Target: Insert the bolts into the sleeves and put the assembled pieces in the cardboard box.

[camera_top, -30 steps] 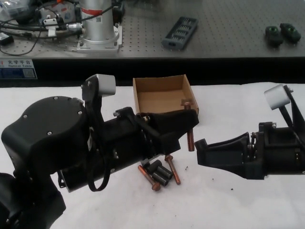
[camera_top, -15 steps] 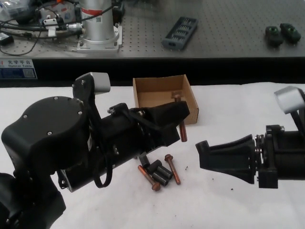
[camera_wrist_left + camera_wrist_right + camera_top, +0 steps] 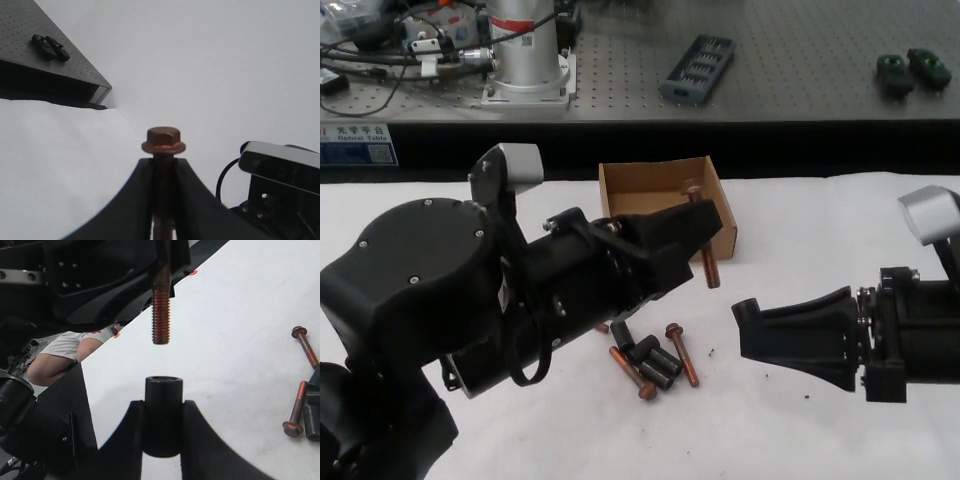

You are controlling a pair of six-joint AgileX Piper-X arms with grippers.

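Observation:
My left gripper (image 3: 703, 228) is shut on a copper bolt (image 3: 706, 258), which hangs upright, threads down, in front of the cardboard box (image 3: 650, 205). In the left wrist view the bolt (image 3: 163, 150) stands between the two fingers of the gripper (image 3: 163, 172), hex head above them. My right gripper (image 3: 163, 415) is shut on a black sleeve (image 3: 163, 405), held upright with its bore open on top. The bolt's threaded end (image 3: 161, 315) hangs above the sleeve, a gap between them. In the high view the right gripper (image 3: 748, 318) is to the right of the bolt and lower.
Loose bolts (image 3: 682, 355) and black sleeves (image 3: 655, 365) lie on the white cloth in front of the box; the right wrist view shows two bolts (image 3: 304, 345) beside a sleeve (image 3: 313, 415). A metal post (image 3: 525, 45) and a black rack (image 3: 697, 67) stand on the far bench.
The left gripper has carried the bolt a little left and up, toward the box. The right gripper has hardly moved sideways; the left one's move has slightly widened the gap between the grippers.

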